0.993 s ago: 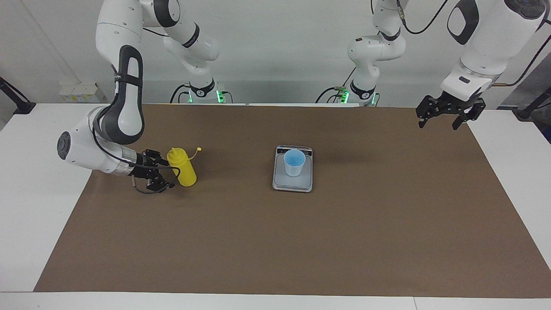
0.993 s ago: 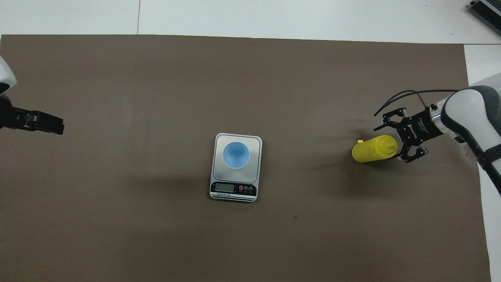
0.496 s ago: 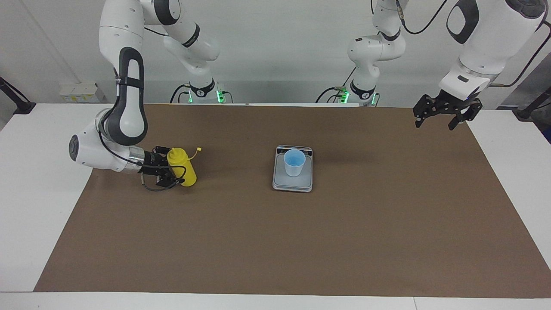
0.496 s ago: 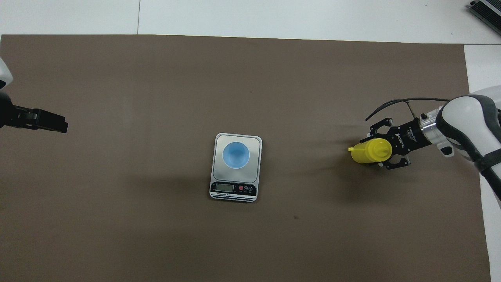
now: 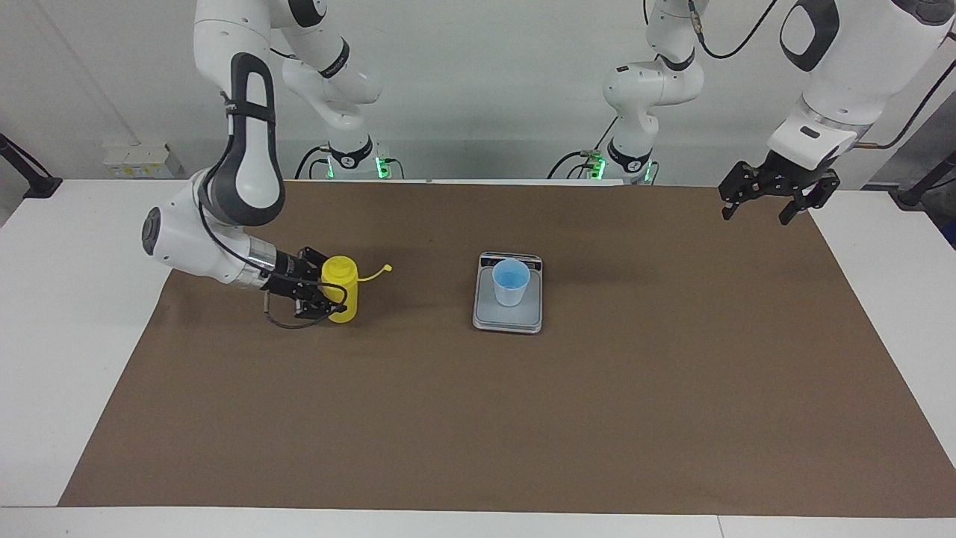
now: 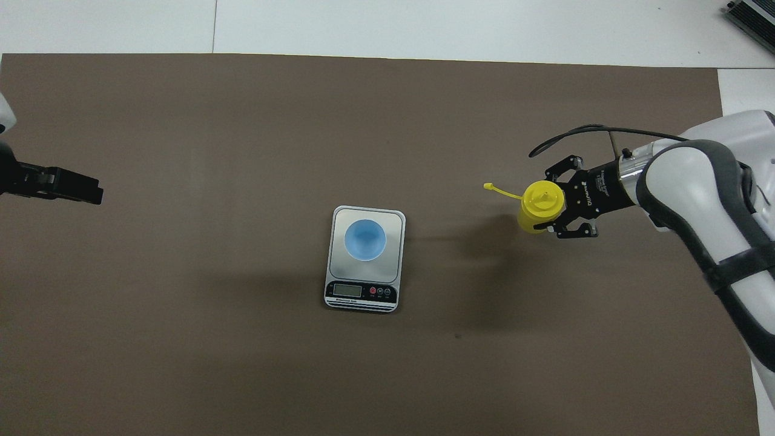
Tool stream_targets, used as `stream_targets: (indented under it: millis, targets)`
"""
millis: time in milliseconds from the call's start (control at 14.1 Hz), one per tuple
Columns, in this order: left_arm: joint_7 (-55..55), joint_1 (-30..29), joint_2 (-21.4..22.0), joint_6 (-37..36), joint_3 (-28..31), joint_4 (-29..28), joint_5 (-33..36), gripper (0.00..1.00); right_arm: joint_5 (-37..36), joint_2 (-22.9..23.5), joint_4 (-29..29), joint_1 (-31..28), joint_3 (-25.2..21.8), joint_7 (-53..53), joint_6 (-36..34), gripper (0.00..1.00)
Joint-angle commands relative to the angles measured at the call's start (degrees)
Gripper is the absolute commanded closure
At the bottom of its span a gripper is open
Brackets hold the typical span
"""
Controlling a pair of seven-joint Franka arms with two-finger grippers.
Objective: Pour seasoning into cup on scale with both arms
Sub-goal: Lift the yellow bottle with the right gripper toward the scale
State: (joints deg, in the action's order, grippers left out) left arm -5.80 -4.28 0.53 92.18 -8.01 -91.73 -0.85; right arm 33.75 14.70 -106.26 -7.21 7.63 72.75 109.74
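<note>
Facing view. The right gripper clasps the yellow bottle from the side, toward the right arm's end of the brown mat. The blue cup stands on the scale mid-mat. The left gripper, fingers spread, hangs over the mat's other end.

The right gripper, a second ago standing open just beside the seasoning, now clamps the bottle's body and has shifted it toward the scale; its tethered cap now points at the cup.
</note>
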Motion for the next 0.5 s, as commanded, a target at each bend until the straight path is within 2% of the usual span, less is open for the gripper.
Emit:
stream_targets:
  millis: [0,142,284,426]
  targets:
    - [-1.0,-0.9,0.5,-0.7,-0.4,0.1,-0.5,0.00,-5.4,-1.3,3.1,4.8,-0.1,9.9,3.0,1.00]
    - [-1.0,-0.9,0.6,-0.5,-0.3,0.0,-0.5,0.00,-11.9,-0.8,6.0,7.3,0.1,16.3,5.4,1.00]
    - [-1.0,-0.9,0.6,-0.5,-0.4,-0.1,-0.5,0.00,-14.0,-0.3,7.8,9.9,-0.1,20.0,7.7,1.00]
    - [-1.0,-0.9,0.6,-0.4,-0.4,-0.2,-0.5,0.00,-20.5,0.2,8.3,12.3,0.1,24.1,13.1,1.00]
